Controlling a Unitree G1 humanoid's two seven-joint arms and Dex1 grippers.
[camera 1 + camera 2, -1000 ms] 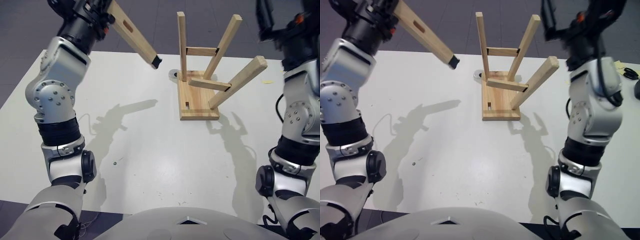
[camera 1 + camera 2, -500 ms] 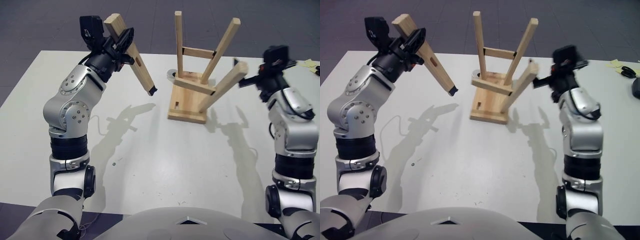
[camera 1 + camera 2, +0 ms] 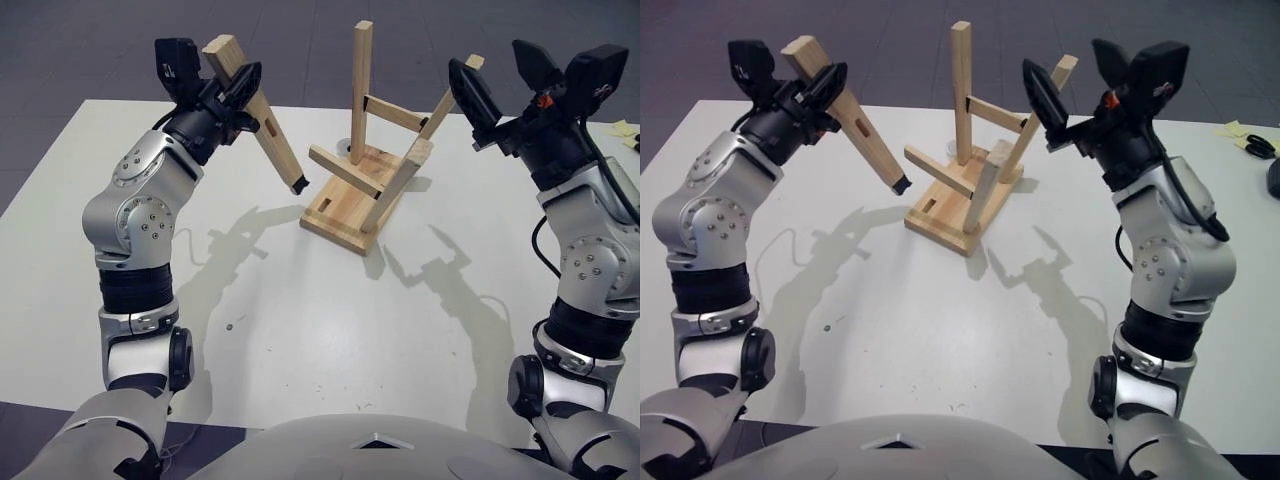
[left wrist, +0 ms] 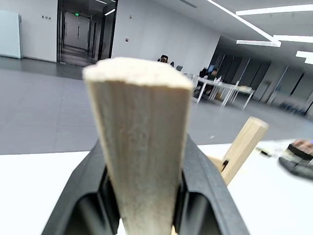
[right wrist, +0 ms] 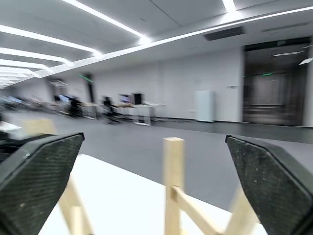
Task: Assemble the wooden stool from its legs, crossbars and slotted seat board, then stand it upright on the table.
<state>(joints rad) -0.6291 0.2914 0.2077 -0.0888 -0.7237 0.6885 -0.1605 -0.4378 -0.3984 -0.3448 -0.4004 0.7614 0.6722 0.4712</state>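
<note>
The stool point(image 3: 372, 170) is upside down near the middle of the tabletop's point(image 3: 330, 330) far edge. Its seat board point(image 3: 340, 218) is on the tabletop, and three legs stick up with two crossbars point(image 3: 396, 110) between them. The left gripper point(image 3: 232, 84) is up in the air over the far left part of the tabletop. It is squeezed tight on a loose leg point(image 3: 268, 130), whose dark tip points down toward the stool. The right gripper point(image 3: 497, 78) is spread wide and holds nothing. It is close by the top of one stool leg.
</note>
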